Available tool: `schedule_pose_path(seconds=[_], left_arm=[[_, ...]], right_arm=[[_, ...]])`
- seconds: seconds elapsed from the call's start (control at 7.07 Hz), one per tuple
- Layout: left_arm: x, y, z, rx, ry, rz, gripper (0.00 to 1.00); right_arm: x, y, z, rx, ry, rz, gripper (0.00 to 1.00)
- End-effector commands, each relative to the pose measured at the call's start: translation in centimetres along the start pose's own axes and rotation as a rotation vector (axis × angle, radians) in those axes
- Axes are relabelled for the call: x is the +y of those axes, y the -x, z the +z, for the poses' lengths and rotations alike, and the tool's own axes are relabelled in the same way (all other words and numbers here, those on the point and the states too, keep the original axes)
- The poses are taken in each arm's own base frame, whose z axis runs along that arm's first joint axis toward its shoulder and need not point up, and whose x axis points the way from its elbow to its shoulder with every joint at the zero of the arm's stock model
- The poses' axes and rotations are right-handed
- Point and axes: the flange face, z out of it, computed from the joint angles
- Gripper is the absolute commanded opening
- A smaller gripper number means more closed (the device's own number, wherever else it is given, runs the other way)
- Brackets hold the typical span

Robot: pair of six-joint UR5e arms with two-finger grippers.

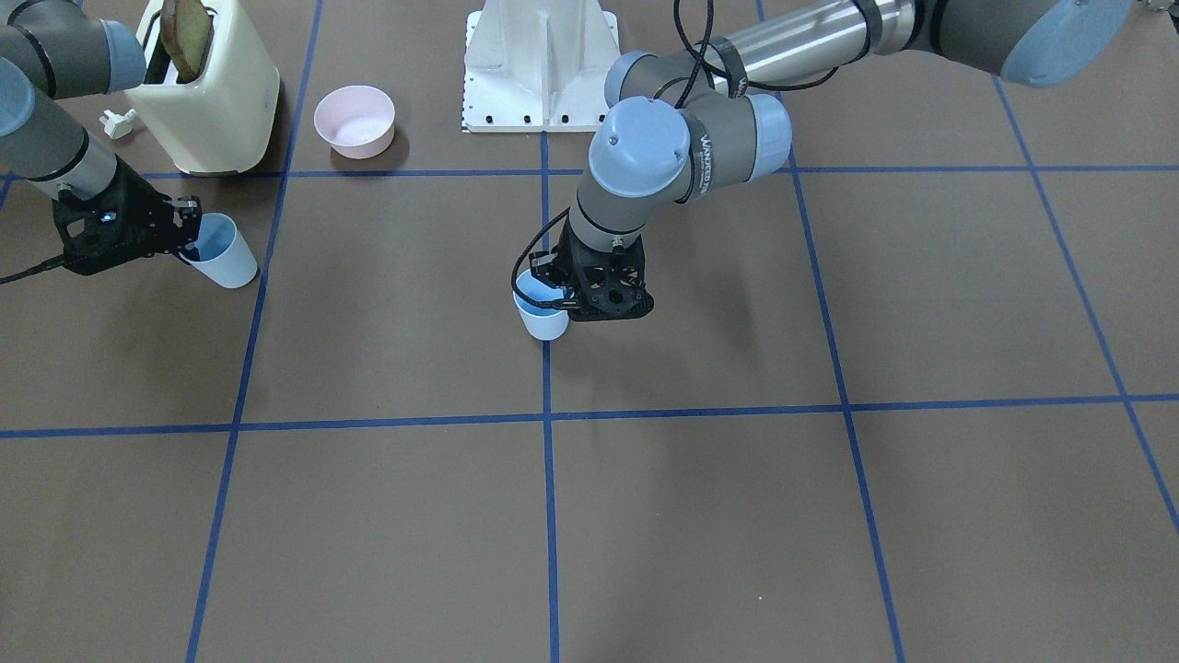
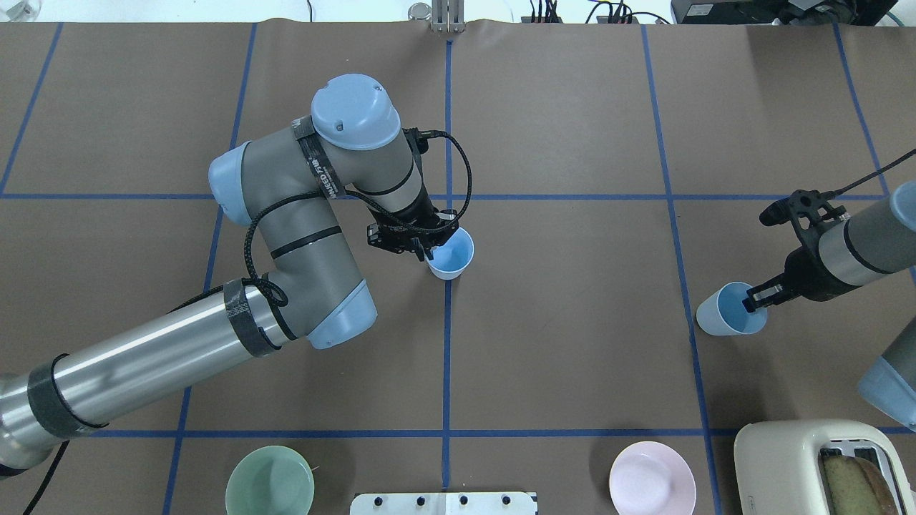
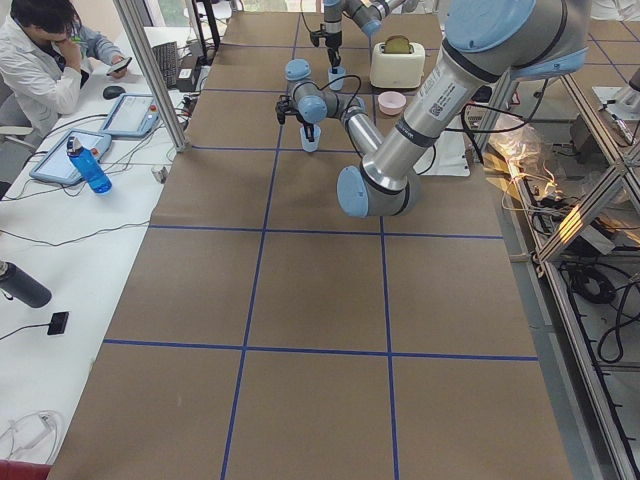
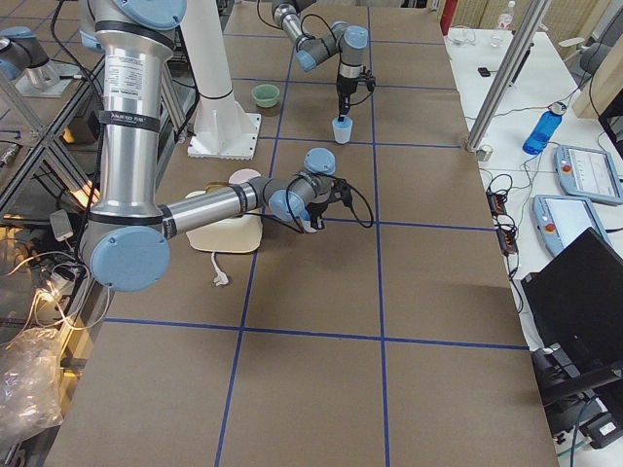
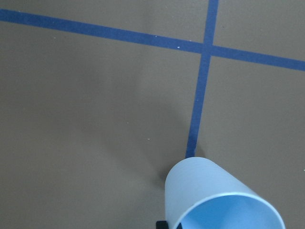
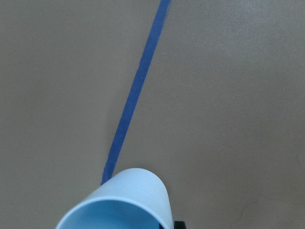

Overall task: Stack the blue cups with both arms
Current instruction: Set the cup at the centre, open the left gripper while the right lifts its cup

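Two pale blue cups stand apart on the brown table. One blue cup (image 1: 542,318) is at the table's middle on a blue tape line, also in the overhead view (image 2: 451,257) and the left wrist view (image 5: 214,195). My left gripper (image 1: 555,284) is shut on its rim, one finger inside. The other blue cup (image 1: 223,256) is on my right side, also seen in the overhead view (image 2: 728,309) and the right wrist view (image 6: 124,200). My right gripper (image 1: 191,232) is shut on its rim, one finger inside. Neither cup is lifted off the table.
A cream toaster (image 1: 207,87) with bread stands near the right arm, with a white plug (image 1: 118,122) beside it. A pink bowl (image 1: 355,120) and a green bowl (image 2: 270,481) sit by the white base (image 1: 542,69).
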Motion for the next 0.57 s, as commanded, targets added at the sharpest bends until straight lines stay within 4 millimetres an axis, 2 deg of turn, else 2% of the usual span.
schedule_pose_path(seconds=[0.0,0.14,0.28,0.42], left_arm=[[-0.1,0.1,0.0,0.006,-0.014,0.011,0.67],[-0.1,0.0,-0.3,0.011,-0.017,0.016,0.68],[-0.2,-0.1,-2.1,0.033,-0.028,0.020,0.69],[-0.5,1.6,-3.3,0.038,-0.040,0.014,0.68]], right_arm=[[-0.6,0.0,-1.2,0.000,-0.002,0.022,0.00],[-2.2,1.2,-2.6,0.002,-0.006,0.037,0.00],[-4.6,3.7,-4.4,0.005,-0.007,0.049,0.00],[-7.2,6.6,-6.0,0.005,-0.010,0.050,0.00]])
